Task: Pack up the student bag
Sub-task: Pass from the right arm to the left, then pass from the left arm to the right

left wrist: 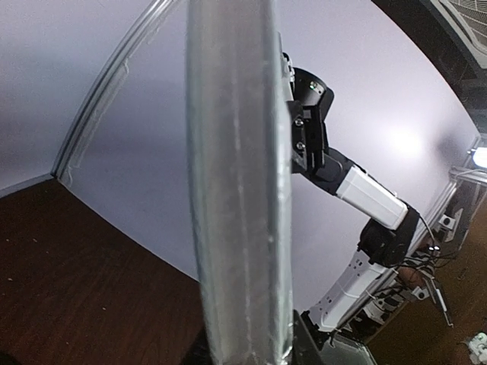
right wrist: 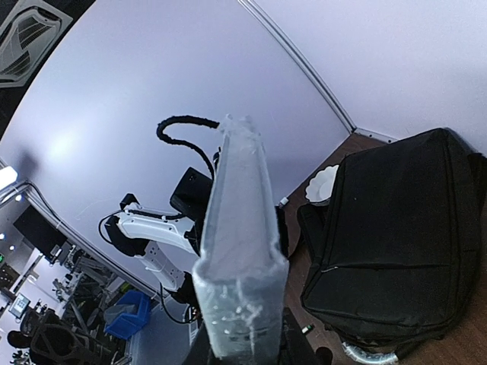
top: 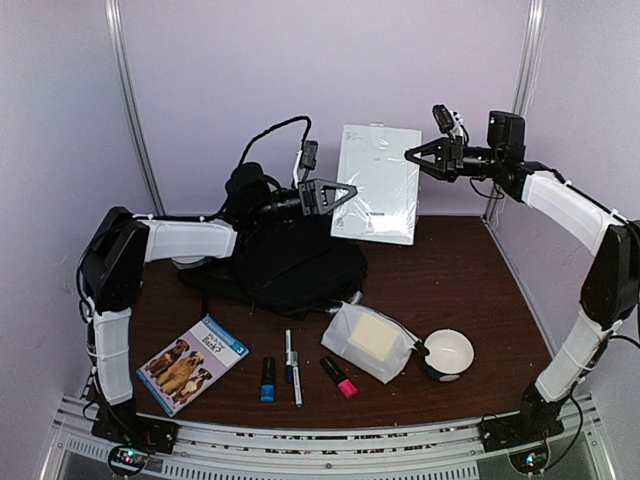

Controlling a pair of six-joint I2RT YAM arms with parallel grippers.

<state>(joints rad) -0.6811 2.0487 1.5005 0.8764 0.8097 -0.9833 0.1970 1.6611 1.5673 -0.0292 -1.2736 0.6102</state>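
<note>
The right gripper (top: 412, 155) and left gripper (top: 345, 192) each pinched an edge of the white pack (top: 380, 190), held aloft near the bag (top: 300, 268), which lay flat; lowering it would need matched, steady grips.

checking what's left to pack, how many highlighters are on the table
2: a blue highlighter near the book, and a pink highlighter beside the white pouch. More may be hidden by the bag.

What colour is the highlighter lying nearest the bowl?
The highlighter is pink; top external view.
</note>
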